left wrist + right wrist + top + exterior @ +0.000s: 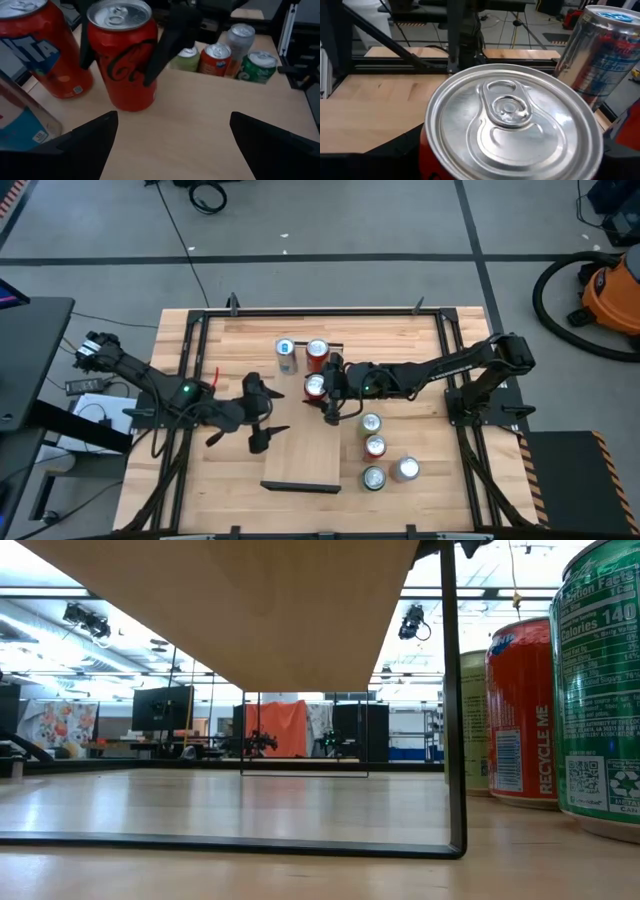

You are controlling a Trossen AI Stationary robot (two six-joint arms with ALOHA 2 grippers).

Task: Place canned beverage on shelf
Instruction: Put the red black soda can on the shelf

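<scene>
A red cola can (122, 65) stands upright on the shelf (300, 455), a light wood plank with dark trim at its ends. My right gripper (320, 388) is opening around the red can, whose silver top fills the right wrist view (510, 125). An orange can (40, 50) and a silver-blue can (605, 50) stand on the shelf's far end. My left gripper (268, 416) is open and empty, just left of the red can, its fingers (85, 145) pointing at it. My right gripper has the red can's side wall (150, 75) between its two fingers, one on each side of the upper half. The fingers (167, 40) slant down from above and from the table's right. The can stands upright with its base (131, 106) on the shelf.
Several more cans (375, 446) stand on the tabletop right of the shelf; they also show in the left wrist view (215, 57) and the low view (520, 710). The shelf's black leg frame (455, 740) stands on the table. The shelf's near half is bare wood.
</scene>
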